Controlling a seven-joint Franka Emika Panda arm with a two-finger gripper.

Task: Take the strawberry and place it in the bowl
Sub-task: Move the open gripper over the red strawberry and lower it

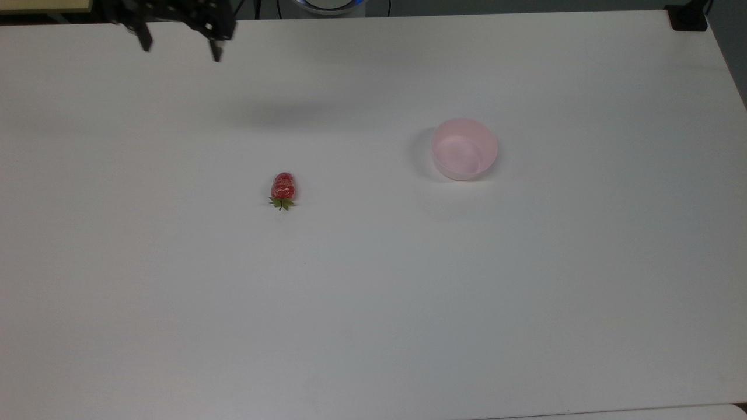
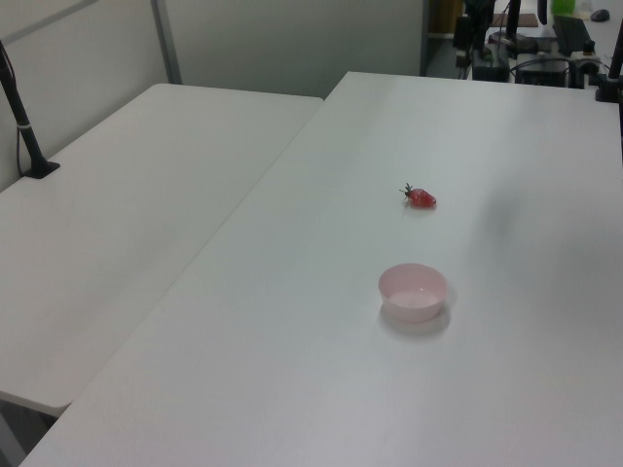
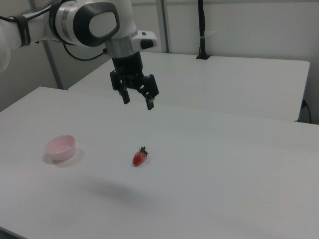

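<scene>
The black two-finger gripper (image 3: pixel 138 102) is being held spread and empty, high above the small glossy red strawberry (image 3: pixel 140 157).

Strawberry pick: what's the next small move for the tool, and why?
Probably bring the tool over the strawberry, then lower it. In the right view the tool hangs open and empty, well above the table. In the top view it sits near the far edge, up and to the top view's left of the strawberry. The bowl is empty.
</scene>
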